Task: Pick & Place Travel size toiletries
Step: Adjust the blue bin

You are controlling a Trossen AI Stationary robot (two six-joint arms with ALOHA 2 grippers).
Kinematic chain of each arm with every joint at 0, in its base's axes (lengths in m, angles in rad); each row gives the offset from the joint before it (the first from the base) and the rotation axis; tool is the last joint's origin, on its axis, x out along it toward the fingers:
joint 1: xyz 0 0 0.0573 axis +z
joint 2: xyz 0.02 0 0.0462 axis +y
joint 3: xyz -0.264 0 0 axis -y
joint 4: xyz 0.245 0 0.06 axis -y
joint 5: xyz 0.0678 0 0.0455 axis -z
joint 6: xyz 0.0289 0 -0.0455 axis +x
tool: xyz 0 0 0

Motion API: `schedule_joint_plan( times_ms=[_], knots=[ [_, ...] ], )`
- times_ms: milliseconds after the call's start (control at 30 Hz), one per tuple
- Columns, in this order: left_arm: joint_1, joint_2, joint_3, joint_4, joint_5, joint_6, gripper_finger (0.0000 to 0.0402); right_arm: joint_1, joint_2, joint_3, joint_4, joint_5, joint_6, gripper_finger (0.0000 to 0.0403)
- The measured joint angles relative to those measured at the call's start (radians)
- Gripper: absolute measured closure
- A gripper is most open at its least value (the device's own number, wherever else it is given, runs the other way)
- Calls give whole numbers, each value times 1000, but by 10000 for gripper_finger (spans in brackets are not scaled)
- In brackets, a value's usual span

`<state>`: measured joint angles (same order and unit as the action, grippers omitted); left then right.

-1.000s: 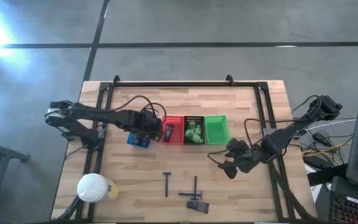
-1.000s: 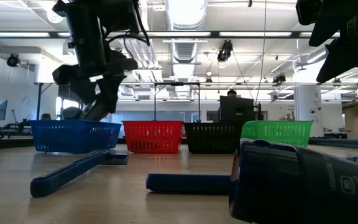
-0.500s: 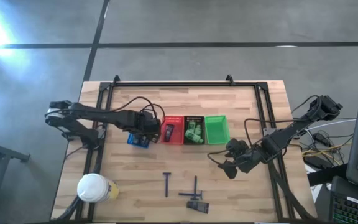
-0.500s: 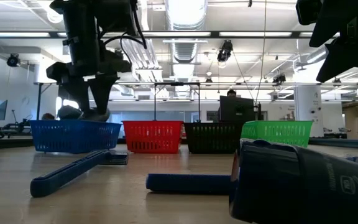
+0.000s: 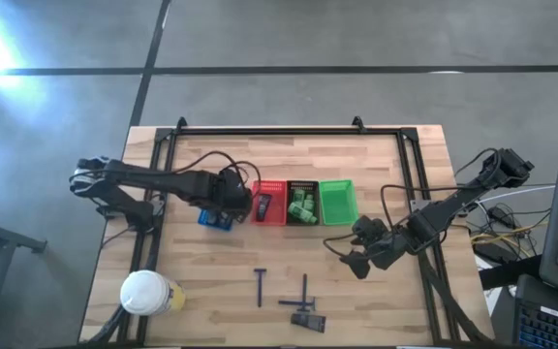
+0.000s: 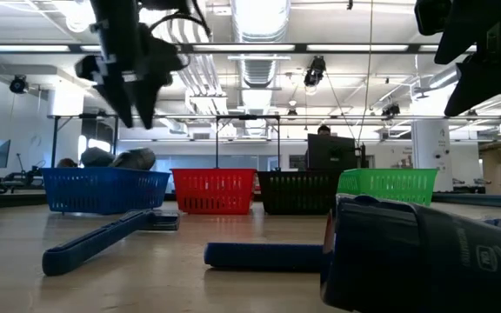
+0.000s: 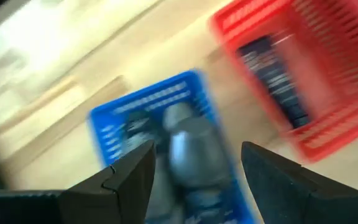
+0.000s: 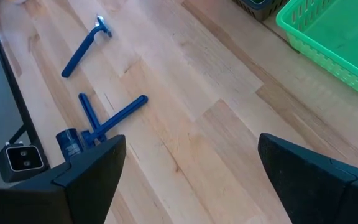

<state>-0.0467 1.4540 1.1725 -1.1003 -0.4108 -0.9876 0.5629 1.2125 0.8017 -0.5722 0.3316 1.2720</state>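
Observation:
The blue basket [image 5: 215, 219] holds grey bottles [image 7: 190, 144], whose tops show over its rim [image 6: 118, 158]. My left gripper [image 5: 237, 206] hangs open above this basket [image 6: 134, 94] and touches nothing. A dark tube [image 7: 272, 74] lies in the red basket [image 5: 268, 204], and green bottles [image 5: 304, 206] lie in the black basket. Three blue razors [image 8: 86, 46] [image 8: 118, 112] [image 8: 88, 113] and a small dark bottle [image 8: 70, 142] lie on the near part of the table. My right gripper [image 5: 355, 260] waits open to the right of them, above the table.
The green basket [image 5: 337, 202] is the right end of the basket row. A large white-lidded container [image 5: 144, 291] stands at the near left corner. A black frame [image 5: 279, 132] runs round the table, and cables lie beside both arms. Bare wood lies between baskets and razors.
My left gripper has risen straight up out of the blue basket and has rolled a little. The grey bottle stays lying in the basket. My right gripper has kept still.

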Motion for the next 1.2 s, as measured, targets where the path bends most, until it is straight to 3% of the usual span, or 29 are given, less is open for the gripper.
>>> schedule_joint_plan(
  times_ms=[200, 500, 633, 900, 1200],
  knots=[
    [-67, 0, -7, -143, -16, -123, 163, 0, 0, 0, -11, -17, 4, 39],
    [-123, -18, -18, -395, -61, -493, 174, 0, 0, 0, -27, -18, -1, 39],
    [-95, -75, -58, -391, -56, -513, 224, 0, 0, 0, -27, -18, -17, 39],
    [42, -259, -218, -356, 58, -474, 389, 0, 0, 0, -27, -18, -34, 39],
    [93, -352, -450, -105, 238, -420, 394, 0, 0, 0, -26, -18, -41, 39]
  ],
)
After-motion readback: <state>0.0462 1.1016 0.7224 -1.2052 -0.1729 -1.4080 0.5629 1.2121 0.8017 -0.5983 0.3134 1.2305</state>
